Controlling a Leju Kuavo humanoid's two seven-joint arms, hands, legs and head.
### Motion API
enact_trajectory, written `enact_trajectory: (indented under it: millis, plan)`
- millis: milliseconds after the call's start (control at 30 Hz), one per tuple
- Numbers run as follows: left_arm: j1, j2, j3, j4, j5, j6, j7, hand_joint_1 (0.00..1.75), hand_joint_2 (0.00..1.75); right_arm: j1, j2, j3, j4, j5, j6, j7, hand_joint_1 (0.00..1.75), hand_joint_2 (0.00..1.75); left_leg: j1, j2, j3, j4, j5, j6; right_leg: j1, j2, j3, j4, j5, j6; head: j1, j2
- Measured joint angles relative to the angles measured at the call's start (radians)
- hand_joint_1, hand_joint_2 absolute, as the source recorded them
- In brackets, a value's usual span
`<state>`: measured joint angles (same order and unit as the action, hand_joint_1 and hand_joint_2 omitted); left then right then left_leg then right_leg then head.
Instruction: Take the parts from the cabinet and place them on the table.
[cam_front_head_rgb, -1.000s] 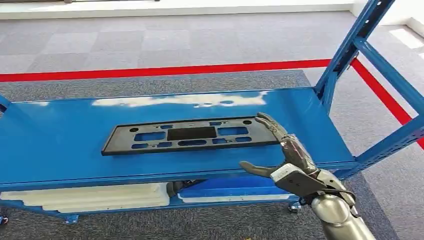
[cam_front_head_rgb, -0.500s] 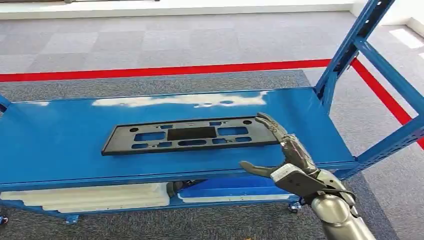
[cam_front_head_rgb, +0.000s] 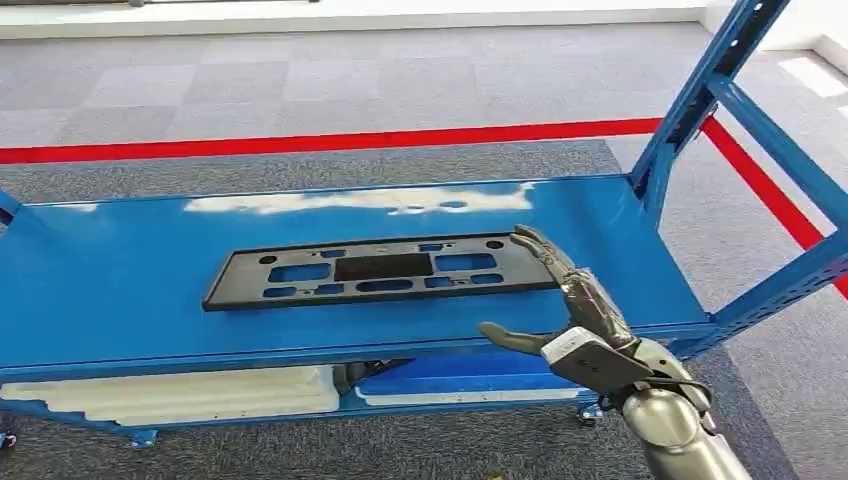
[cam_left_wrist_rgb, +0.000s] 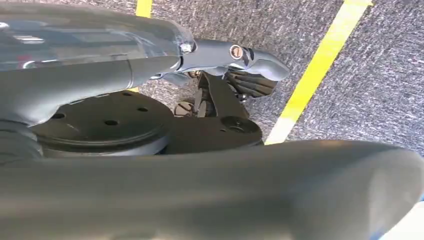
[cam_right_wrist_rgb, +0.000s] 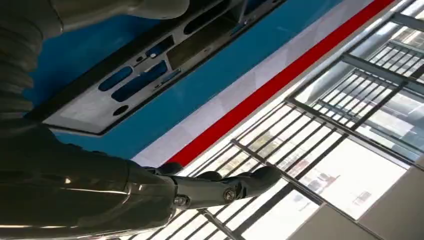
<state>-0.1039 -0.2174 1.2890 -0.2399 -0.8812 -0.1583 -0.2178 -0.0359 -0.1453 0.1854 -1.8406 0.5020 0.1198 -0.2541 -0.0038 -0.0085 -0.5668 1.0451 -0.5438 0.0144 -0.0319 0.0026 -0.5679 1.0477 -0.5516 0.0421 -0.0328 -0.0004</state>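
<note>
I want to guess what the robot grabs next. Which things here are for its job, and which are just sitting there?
For the job:
- black plate with cut-out holes, lying flat on the blue shelf
- right hand, fingers spread at the plate's right end, holding nothing

Just sitting there:
- white foam blocks on the lower shelf
- red line on the grey carpet

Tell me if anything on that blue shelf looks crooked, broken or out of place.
Nothing stands out. The black plastic panel lies flat on the blue shelf, slightly askew to its edge, with no visible damage. The right robot hand is open at its right end.
</note>
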Motion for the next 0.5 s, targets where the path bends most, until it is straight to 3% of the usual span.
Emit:
enact_trajectory:
  millis: [500]
  plan:
    - [0.0,0.0,0.0,0.0,0.0,0.0,0.0,0.0,0.0,0.0,0.0,0.0,0.0,0.0,0.0,0.0,0.0,1.75,0.0,0.0,0.0,0.0,0.0,0.0,0.0,0.0,0.0,0.0,0.0,0.0,0.0,0.0]
